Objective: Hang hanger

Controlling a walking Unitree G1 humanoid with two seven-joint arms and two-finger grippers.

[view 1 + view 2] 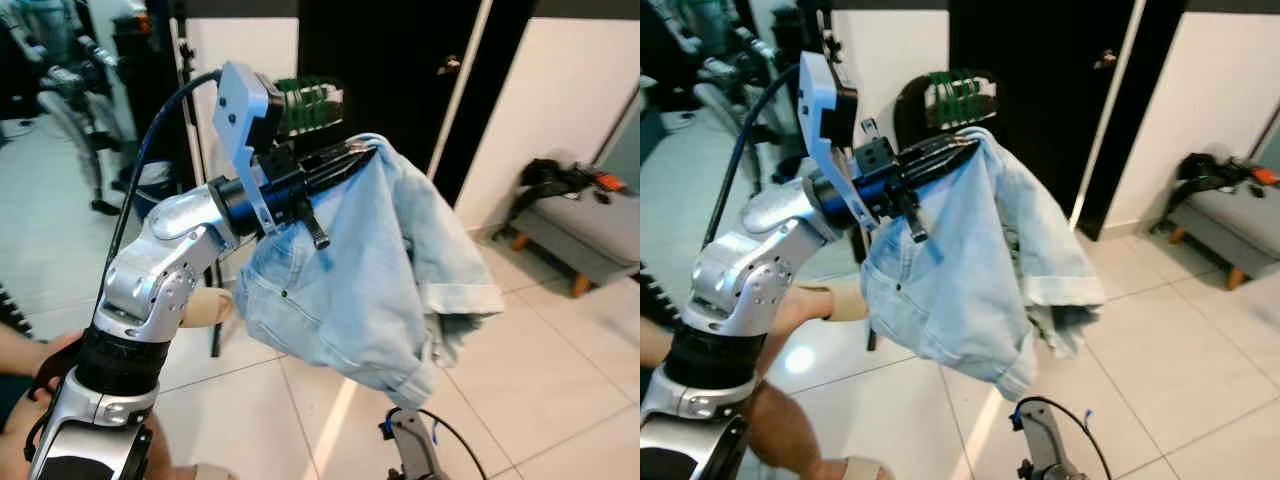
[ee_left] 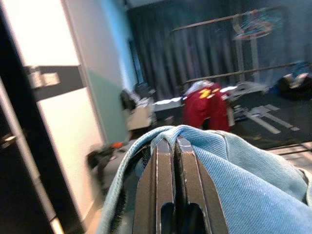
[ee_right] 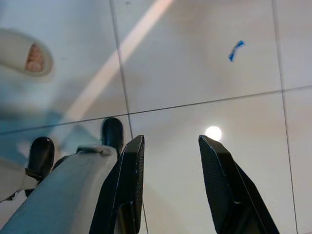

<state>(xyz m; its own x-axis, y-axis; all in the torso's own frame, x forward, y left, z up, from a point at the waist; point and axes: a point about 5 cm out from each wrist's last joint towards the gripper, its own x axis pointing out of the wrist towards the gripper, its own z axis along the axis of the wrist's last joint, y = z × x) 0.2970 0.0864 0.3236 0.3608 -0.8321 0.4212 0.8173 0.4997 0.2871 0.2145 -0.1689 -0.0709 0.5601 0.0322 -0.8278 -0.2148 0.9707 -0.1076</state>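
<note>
My left arm is raised in front of me, and its gripper is shut with a light blue denim garment draped over the fingers and hanging down. In the left wrist view the two black fingers lie pressed together with the denim folded over their tips. No hanger can be made out under the cloth. A bunch of green hangers sits just behind the gripper. Low at my right, the right gripper is open and points at the tiled floor.
A person stands close at my left, with a foot on the tiles. A dark door is straight ahead and a grey bench at the right. A clothes rail stands far off.
</note>
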